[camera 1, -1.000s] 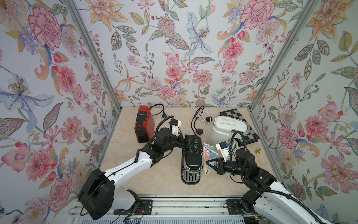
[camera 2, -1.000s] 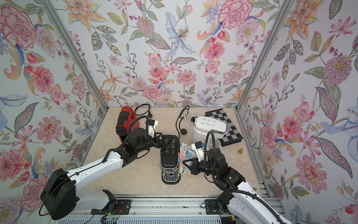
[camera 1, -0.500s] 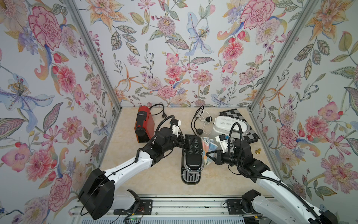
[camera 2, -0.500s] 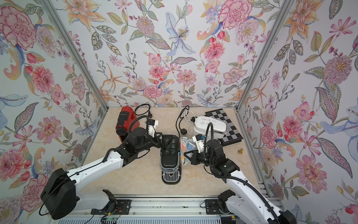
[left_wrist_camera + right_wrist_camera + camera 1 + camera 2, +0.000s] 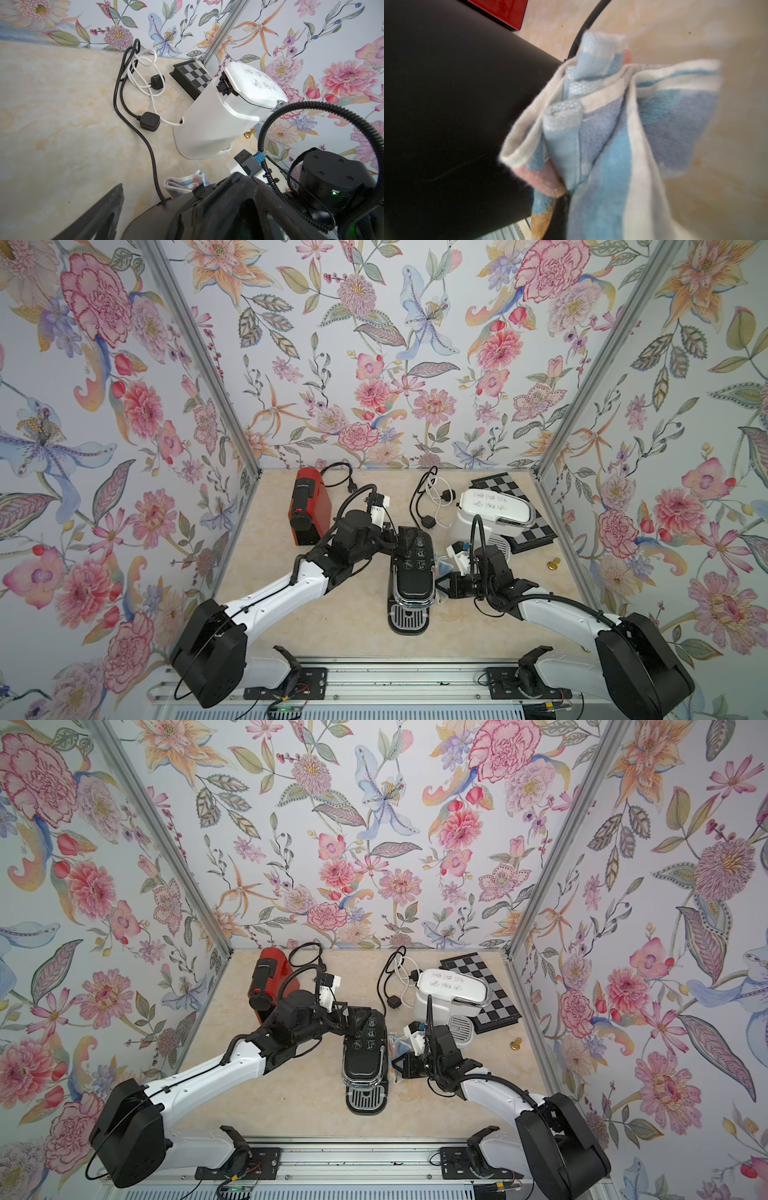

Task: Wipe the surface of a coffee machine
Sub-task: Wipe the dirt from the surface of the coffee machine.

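Observation:
A black coffee machine stands mid-table, drip tray toward the front. My left gripper is open, and its jaws straddle the machine's rear. In the left wrist view one finger stands apart from the dark body. My right gripper is shut on a blue, white and pink striped cloth. The bunched cloth rests against the machine's right side. The cloth hides most of the right fingertips.
A red coffee machine stands at the back left and a white one at the back right, in front of a chessboard. Black and white power cords with plugs lie behind the black machine. A small gold piece sits near the right wall.
My right gripper has shifted with the cloth along the black machine's right side, first toward the back wall, then slightly forward again. The left arm has stayed where it was.

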{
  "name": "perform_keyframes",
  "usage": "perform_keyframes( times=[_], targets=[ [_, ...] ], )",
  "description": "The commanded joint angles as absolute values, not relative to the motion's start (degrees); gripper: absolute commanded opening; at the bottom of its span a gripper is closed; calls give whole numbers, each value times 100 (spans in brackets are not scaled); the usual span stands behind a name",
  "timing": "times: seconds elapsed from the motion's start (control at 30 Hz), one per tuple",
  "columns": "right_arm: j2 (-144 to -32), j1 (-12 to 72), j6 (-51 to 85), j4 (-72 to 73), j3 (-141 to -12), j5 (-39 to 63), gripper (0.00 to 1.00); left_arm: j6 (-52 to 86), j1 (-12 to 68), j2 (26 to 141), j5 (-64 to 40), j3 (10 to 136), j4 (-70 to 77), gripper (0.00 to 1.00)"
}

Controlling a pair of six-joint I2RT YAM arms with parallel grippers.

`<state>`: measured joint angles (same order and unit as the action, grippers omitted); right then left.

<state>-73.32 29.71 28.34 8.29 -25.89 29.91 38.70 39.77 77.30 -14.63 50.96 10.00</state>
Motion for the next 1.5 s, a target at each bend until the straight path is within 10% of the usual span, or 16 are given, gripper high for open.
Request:
perform_keyframes(
  times=[0.0,0.53,1.47],
  targets=[
    [-7818,3485,2908,1813,-2617,3383,0,3483,4111,8016,-1304,5017,40,99],
    [-8600,3831,2951,2127,-3399,2805,0,3304,4070,7866,-1371,4968,-97,99],
    [-6558,3580,2018,-153,-4704,2999,0,3280,4073,7888,-1415,4948,-20,99]
  ],
)
